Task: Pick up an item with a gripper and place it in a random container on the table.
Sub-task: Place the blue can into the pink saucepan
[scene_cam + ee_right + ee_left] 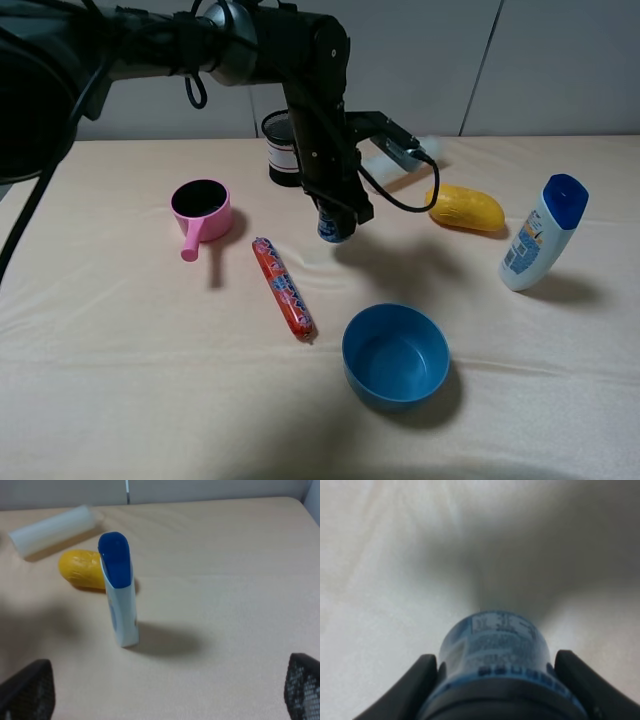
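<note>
The blue jar (331, 231) is being held tight by the left gripper (338, 215), pink cup (203, 212) sitting well off leftward.

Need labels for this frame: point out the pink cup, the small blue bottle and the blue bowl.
pink cup (215, 225), exterior high view, outer wall
small blue bottle (495, 640), left wrist view, label
blue bowl (395, 393), exterior high view, front wall

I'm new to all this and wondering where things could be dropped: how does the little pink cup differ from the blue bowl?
The pink cup has a straight handle; the blue bowl has none. The blue bowl is clearly wider than the pink cup. The pink cup is dark inside, while the blue bowl is blue inside and out. Both stand upright, open-topped, on the cream cloth.
</note>
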`<state>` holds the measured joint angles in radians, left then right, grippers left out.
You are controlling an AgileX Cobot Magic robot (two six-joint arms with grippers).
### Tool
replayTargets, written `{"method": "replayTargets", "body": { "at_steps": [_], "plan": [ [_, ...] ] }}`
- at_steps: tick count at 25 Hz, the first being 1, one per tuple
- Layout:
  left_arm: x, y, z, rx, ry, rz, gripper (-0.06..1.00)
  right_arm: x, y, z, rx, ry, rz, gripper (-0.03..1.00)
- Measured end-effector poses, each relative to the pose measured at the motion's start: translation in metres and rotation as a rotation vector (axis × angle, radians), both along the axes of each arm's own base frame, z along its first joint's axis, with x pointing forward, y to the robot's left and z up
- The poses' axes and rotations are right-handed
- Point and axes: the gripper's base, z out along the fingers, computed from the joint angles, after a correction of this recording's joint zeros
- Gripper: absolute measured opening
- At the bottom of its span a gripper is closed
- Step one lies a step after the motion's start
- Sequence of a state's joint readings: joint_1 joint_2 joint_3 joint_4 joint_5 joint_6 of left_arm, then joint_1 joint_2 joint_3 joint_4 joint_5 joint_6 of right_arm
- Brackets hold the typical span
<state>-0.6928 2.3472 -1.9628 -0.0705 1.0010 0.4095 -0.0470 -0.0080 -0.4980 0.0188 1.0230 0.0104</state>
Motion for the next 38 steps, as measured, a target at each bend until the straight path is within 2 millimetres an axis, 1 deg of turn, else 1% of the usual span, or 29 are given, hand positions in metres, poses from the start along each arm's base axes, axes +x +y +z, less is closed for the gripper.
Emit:
{"method": "replayTargets", "body": {
  "at_steps": [6, 10, 15, 19, 28, 32, 35, 38],
  "plan": [
    [-0.004, 0.003, 0.026, 0.009, 0.011, -0.006, 0.51, 0.000, 0.000, 0.000, 0.000, 0.000, 0.000, 0.69],
    [-0.008, 0.009, 0.029, 0.068, 0.049, -0.011, 0.51, 0.000, 0.000, 0.000, 0.000, 0.000, 0.000, 0.69],
    [-0.006, 0.015, 0.036, 0.109, 0.011, 0.017, 0.51, 0.000, 0.000, 0.000, 0.000, 0.000, 0.000, 0.69],
    [-0.006, 0.019, 0.051, 0.120, -0.039, 0.050, 0.51, 0.000, 0.000, 0.000, 0.000, 0.000, 0.000, 0.69],
    [-0.011, 0.028, 0.092, 0.062, -0.105, 0.084, 0.51, 0.000, 0.000, 0.000, 0.000, 0.000, 0.000, 0.69],
    [-0.006, 0.045, 0.113, 0.022, -0.124, 0.147, 0.51, 0.000, 0.000, 0.000, 0.000, 0.000, 0.000, 0.69],
    [-0.002, 0.065, 0.123, 0.018, -0.133, 0.191, 0.51, 0.000, 0.000, 0.000, 0.000, 0.000, 0.000, 0.69],
    [0.001, 0.082, 0.125, 0.026, -0.127, 0.229, 0.51, 0.000, 0.000, 0.000, 0.000, 0.000, 0.000, 0.69]
  ]
}}
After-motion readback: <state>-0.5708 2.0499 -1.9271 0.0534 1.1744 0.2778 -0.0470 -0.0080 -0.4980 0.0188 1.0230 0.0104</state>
